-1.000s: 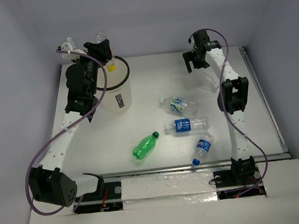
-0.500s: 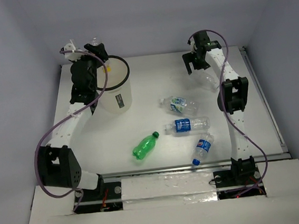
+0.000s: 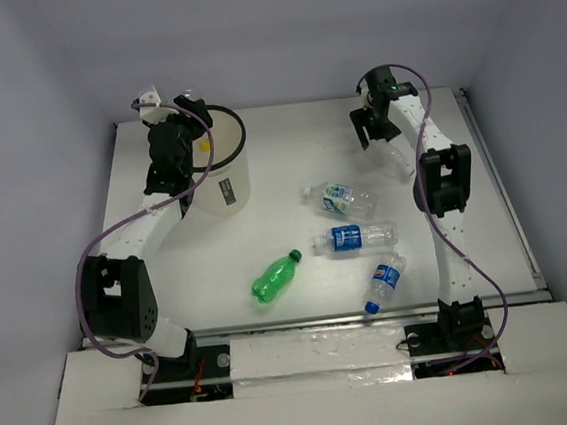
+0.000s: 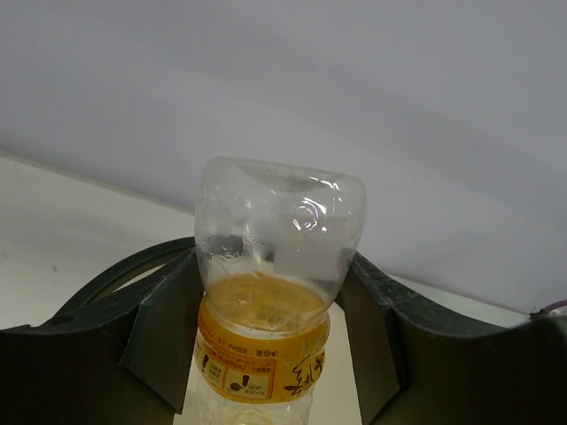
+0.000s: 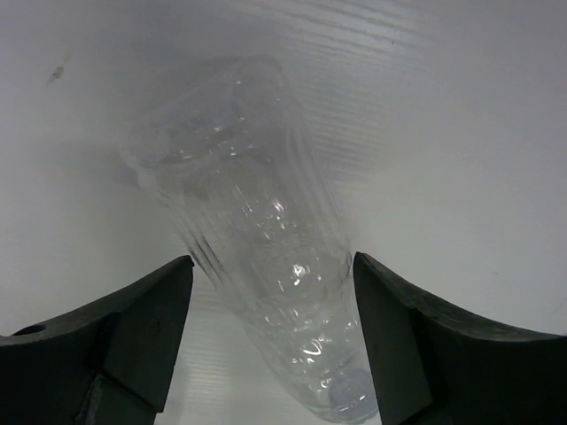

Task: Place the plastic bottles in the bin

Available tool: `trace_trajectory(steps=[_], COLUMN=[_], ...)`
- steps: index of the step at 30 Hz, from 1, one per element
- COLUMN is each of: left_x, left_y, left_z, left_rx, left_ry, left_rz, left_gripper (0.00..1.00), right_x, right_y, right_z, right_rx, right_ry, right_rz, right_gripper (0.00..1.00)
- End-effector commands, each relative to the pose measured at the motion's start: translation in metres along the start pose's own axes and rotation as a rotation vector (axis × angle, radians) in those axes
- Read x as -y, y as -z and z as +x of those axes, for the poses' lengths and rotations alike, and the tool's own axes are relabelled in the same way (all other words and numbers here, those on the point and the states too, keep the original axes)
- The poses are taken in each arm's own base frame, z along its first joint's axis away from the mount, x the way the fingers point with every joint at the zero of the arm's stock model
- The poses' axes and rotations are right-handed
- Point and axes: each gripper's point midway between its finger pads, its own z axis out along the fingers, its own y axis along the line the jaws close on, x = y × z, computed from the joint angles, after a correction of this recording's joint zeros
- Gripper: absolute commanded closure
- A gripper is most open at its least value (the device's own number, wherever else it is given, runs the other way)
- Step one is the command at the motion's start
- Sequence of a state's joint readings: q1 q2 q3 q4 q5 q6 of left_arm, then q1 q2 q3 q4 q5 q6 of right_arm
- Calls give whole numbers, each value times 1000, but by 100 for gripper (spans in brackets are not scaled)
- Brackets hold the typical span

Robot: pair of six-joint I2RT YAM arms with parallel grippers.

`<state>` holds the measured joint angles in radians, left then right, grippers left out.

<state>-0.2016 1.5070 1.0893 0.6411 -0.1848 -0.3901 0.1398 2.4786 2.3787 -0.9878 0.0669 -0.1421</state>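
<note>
My left gripper (image 3: 190,121) is shut on a clear bottle with an orange-yellow label (image 4: 266,345) and holds it base-up over the left rim of the white bin (image 3: 222,183). In the left wrist view the gripper (image 4: 267,279) has a finger on each side of the bottle. My right gripper (image 3: 376,128) is open at the far right. In the right wrist view it (image 5: 270,266) straddles a plain clear bottle (image 5: 266,266) lying on the table, without touching it. The green bottle (image 3: 276,276), a green-white labelled bottle (image 3: 338,198) and two blue-labelled bottles (image 3: 352,237) (image 3: 383,277) lie mid-table.
The bin's black rim (image 4: 111,276) shows as a dark arc behind my left fingers. Grey walls enclose the table on the left, back and right. The plain clear bottle (image 3: 396,153) lies close to the right arm's upper link (image 3: 443,179).
My left arm has lowered, holding the bottle over the bin's rim. My right gripper has shifted slightly toward the near side, over the clear bottle.
</note>
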Motion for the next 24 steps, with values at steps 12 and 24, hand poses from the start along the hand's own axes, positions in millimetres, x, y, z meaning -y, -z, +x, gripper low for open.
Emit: trace_trajectory(steps=[12, 24], left_x=[7, 66], left_y=[10, 51], left_z=[-25, -115], left_rx=[103, 244], left_ry=[12, 167], left_rz=[38, 237], left_gripper=[29, 24], right_x=[20, 36], right_y=[31, 152], right_z=[-13, -82], right_rx=[94, 492], right_ry=[-53, -206], right_rz=[134, 113], right_gripper=[72, 73])
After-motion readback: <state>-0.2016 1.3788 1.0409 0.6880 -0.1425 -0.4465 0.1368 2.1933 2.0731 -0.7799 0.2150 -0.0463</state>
